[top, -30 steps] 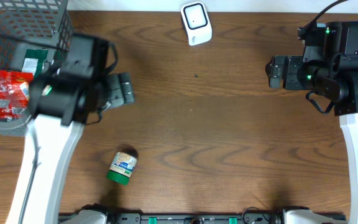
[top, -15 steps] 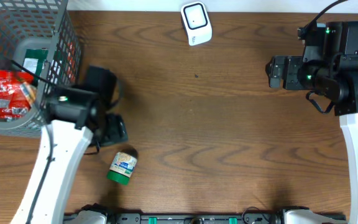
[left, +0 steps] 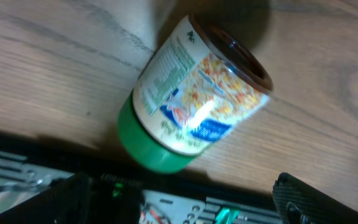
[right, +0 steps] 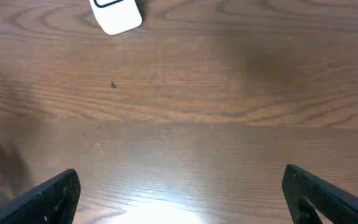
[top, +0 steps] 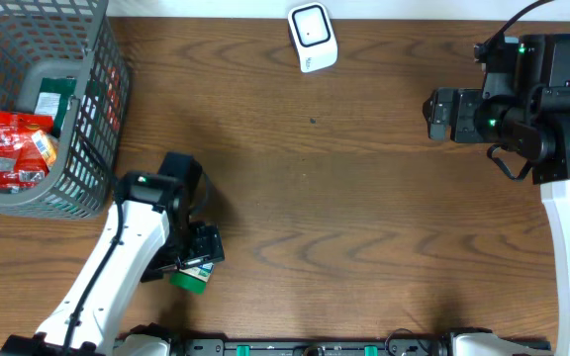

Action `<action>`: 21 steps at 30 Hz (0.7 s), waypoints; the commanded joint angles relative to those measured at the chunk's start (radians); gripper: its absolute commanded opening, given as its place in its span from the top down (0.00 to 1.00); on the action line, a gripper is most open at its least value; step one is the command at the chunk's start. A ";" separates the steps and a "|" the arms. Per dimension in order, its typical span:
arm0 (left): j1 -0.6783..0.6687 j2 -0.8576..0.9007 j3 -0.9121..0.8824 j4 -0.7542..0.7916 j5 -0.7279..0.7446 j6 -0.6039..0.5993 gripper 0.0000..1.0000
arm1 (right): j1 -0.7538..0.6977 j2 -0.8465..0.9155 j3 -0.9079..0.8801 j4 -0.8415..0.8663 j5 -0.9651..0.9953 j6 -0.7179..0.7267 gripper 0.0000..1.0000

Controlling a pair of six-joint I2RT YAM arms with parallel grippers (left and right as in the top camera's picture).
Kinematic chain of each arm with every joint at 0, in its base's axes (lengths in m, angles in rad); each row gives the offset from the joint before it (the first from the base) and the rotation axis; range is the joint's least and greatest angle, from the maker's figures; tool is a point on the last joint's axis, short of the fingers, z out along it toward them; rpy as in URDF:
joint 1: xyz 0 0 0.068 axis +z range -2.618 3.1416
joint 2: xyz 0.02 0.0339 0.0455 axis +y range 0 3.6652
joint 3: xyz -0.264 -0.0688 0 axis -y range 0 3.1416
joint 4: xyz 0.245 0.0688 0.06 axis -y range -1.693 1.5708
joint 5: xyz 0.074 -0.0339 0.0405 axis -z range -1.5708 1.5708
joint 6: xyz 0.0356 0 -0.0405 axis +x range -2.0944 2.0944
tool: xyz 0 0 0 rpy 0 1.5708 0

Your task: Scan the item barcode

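The item is a small jar [left: 194,102] with a green lid and a printed label, lying on its side near the table's front edge; overhead only its green end [top: 190,279] shows under my left arm. My left gripper [top: 204,247] hovers right over the jar, open, fingers [left: 303,198] spread wide with nothing between them. The white barcode scanner [top: 312,37] stands at the back centre, also in the right wrist view as the scanner [right: 115,15]. My right gripper [top: 437,114] hangs open above bare wood at the right, fingers [right: 55,196] wide apart.
A grey wire basket [top: 95,173] with red and green packets stands at the back left. A black rail [top: 305,346] runs along the table's front edge, just below the jar.
My left arm has swung from beside the basket toward the front edge and now sits over the jar. The right arm and jar have not moved.
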 commanded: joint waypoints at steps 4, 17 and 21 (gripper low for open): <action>0.002 0.000 -0.135 0.125 0.025 -0.057 0.06 | -0.004 0.006 0.014 -0.001 -0.004 -0.006 0.01; 0.002 0.032 -0.183 0.467 0.033 0.050 0.17 | -0.004 0.006 0.014 -0.001 -0.004 -0.006 0.01; 0.002 0.090 -0.183 0.558 0.054 0.058 0.17 | -0.004 0.006 0.014 -0.001 -0.004 -0.006 0.01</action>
